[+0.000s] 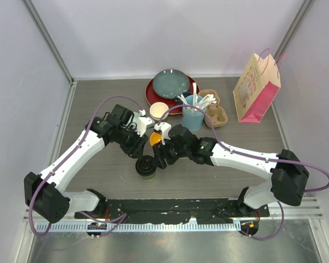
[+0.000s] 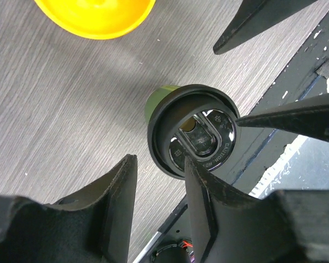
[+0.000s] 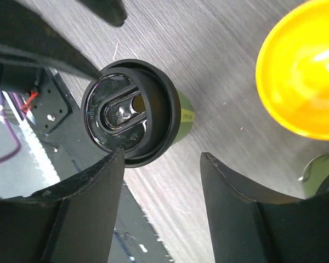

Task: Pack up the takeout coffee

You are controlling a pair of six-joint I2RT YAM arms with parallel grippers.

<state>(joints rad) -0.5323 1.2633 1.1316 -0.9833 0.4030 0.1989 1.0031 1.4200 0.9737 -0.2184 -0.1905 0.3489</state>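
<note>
The left gripper (image 2: pixel 160 164) has its two black fingers (image 2: pixel 118 208) apart, with bare table and the edge of a round black plastic lid between them. One finger's tip sits just over the edge of the lid (image 2: pixel 193 134). The right gripper (image 3: pixel 162 156) also has its black fingers (image 3: pixel 236 208) apart and holds nothing. The lid is just past the tip of one of them.

The lid sits flat on top of a small dark green paper cup (image 2: pixel 155 103). The lid has a raised rim, a long rounded bump in the middle, a small drink hole and tiny raised letters. Only a bit of the cup's green side peeks out from under it. The cup stands upright on the grey wood-look table (image 1: pixel 98 181), a little below and left of the middle of the top view, near the black bar by the arm bases.

A bright yellow plastic bowl (image 3: pixel 301 71) sits close by, just above the cup in the top view. Higher up is a small open cup with a cream inside (image 1: pixel 159 110) and no lid. A pink paper bag (image 1: pixel 257 90) stands at the upper right.
</note>
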